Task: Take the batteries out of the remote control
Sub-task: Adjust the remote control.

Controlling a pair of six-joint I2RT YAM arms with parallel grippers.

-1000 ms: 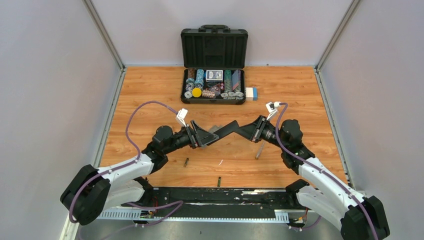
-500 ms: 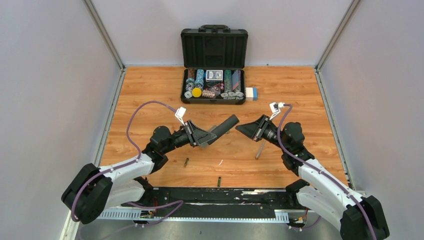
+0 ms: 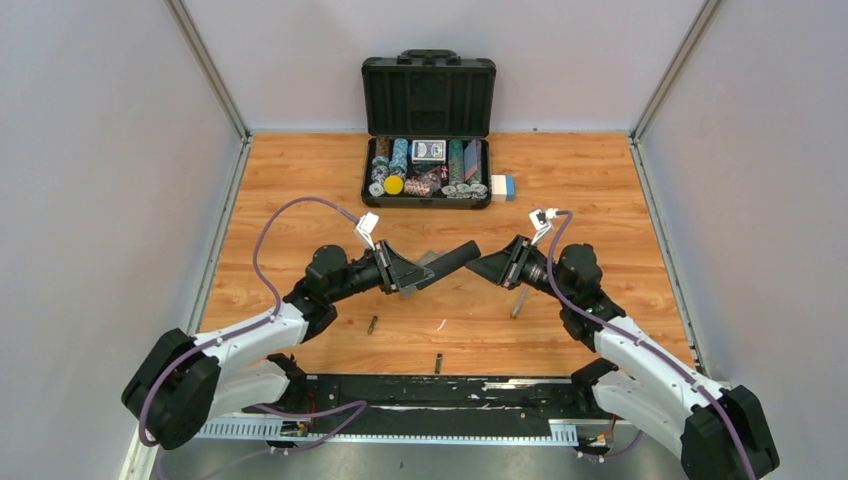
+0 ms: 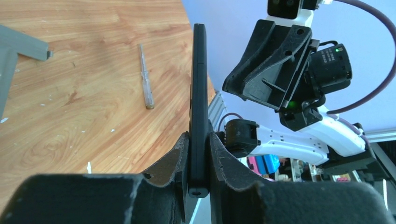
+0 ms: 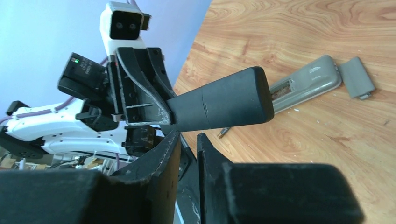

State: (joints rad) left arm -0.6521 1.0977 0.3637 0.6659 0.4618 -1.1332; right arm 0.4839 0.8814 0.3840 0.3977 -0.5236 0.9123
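Note:
A black remote control (image 3: 452, 258) hangs in the air above the middle of the table. My left gripper (image 3: 408, 272) is shut on its near end, and the slim body (image 4: 198, 88) stands edge-on between the pads. My right gripper (image 3: 480, 266) sits just off the remote's far end (image 5: 224, 101), jaws a narrow gap apart with nothing between them. Two batteries lie on the wood, one (image 3: 371, 324) below the left gripper and one (image 3: 438, 362) near the front edge. One battery (image 5: 223, 133) also shows under the remote in the right wrist view.
A grey remote (image 5: 306, 83) with an open compartment lies on the table, its grey cover (image 5: 357, 77) beside it. A screwdriver (image 3: 518, 300) lies under the right arm. An open black case (image 3: 428, 100) of poker chips stands at the back, a small white box (image 3: 503, 186) next to it.
My left gripper has shut on the black remote. My right gripper has let go of the far end.

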